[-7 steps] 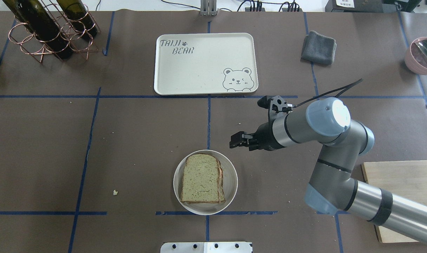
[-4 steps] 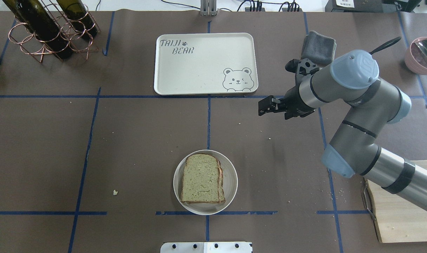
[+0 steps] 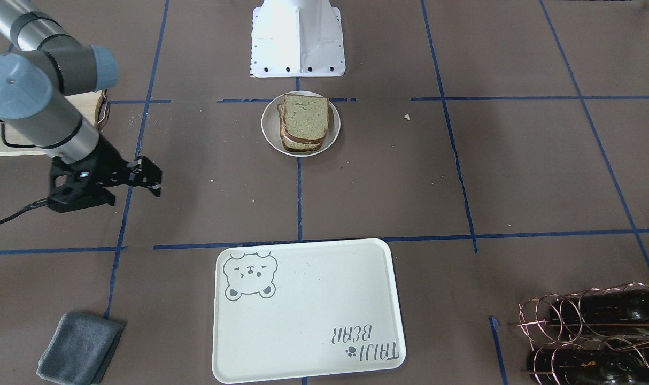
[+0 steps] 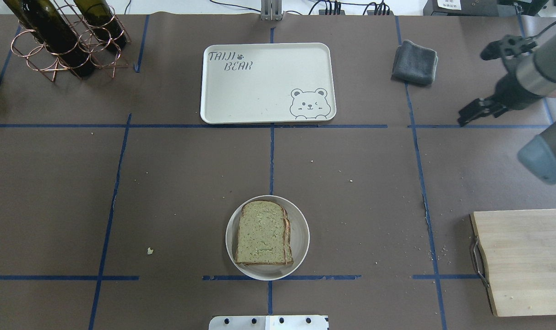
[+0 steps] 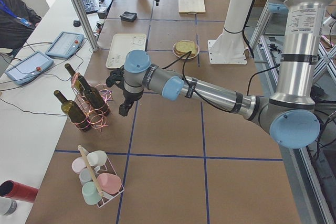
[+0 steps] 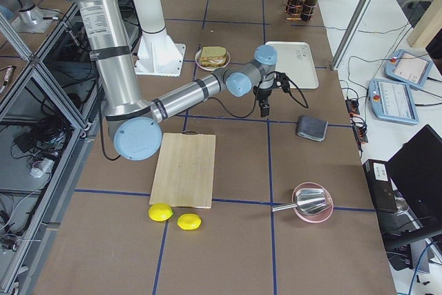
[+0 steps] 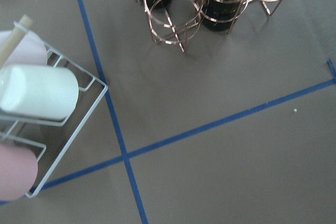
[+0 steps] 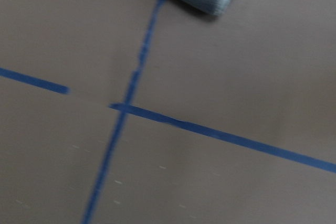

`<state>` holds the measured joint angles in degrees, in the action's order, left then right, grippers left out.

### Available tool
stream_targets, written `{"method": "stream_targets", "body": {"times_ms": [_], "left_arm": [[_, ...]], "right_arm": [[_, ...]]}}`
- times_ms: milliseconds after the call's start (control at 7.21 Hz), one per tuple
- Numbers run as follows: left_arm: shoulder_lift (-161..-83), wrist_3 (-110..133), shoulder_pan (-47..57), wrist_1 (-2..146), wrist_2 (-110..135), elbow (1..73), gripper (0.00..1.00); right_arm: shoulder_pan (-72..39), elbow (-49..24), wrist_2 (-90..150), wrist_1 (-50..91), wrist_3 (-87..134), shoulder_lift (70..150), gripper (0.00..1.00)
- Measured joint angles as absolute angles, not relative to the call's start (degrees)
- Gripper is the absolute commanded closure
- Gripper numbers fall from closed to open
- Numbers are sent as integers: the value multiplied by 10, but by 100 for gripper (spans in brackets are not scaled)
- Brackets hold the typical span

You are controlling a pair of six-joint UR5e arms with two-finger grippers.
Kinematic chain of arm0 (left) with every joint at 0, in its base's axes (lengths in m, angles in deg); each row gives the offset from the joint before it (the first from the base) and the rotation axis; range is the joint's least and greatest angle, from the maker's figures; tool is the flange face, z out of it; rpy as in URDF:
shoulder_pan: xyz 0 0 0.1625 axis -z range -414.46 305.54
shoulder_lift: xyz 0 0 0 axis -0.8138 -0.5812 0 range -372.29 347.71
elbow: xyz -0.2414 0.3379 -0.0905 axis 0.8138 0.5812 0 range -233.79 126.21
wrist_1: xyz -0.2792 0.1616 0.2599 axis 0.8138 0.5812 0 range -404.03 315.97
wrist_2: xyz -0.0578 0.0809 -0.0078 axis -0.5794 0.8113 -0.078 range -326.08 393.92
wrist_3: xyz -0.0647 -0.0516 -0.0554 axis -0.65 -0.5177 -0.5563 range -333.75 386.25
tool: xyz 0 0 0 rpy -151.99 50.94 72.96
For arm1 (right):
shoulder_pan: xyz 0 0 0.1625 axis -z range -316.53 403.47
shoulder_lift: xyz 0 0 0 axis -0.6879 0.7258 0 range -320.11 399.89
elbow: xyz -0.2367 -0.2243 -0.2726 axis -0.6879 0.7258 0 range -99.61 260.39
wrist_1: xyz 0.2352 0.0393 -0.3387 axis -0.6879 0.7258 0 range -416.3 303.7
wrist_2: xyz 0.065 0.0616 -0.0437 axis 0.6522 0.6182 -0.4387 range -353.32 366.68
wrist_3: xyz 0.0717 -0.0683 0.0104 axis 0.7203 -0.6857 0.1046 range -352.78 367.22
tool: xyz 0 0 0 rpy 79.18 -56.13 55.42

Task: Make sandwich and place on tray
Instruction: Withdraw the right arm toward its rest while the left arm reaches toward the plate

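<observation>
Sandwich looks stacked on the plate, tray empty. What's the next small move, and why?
Probably swing the left claw over to the plate. The sandwich sits assembled there, the tray holds nothing, and that claw hangs empty near the bottles, far from both.

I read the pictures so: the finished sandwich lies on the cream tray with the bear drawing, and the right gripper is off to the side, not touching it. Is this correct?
Not quite. The sandwich lies on the small round white plate, not on the tray; the overhead exterior view shows this. The right gripper is indeed off to the side, not touching it.
</observation>
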<state>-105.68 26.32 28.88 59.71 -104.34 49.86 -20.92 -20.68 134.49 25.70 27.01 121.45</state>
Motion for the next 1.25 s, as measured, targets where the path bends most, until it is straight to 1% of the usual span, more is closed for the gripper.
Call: {"method": "stream_targets", "body": {"times_ms": [277,416,555,832,971,1109,1248], "left_arm": [[-1066,143,209,685,-1056,509,0],[-1076,67,151,724,-1050,520,0],[-1102,-21,91,745,-1038,527,0],[-1167,-222,-52,756,-960,541,0],[-1192,-302,-126,756,-903,544,0],[-1208,-350,-183,755,-855,543,2],[-1217,-385,-228,755,-812,539,26]], "right_arm": [[-342,-213,1373,319,57,1288,0],[-398,-217,1381,354,-16,1319,0],[-434,-223,1386,374,-51,1350,0],[-459,-234,1388,382,-68,1390,0],[-462,-236,1388,382,-70,1395,0],[-462,-236,1388,382,-70,1397,0],[-463,-237,1388,382,-70,1397,0]]}}
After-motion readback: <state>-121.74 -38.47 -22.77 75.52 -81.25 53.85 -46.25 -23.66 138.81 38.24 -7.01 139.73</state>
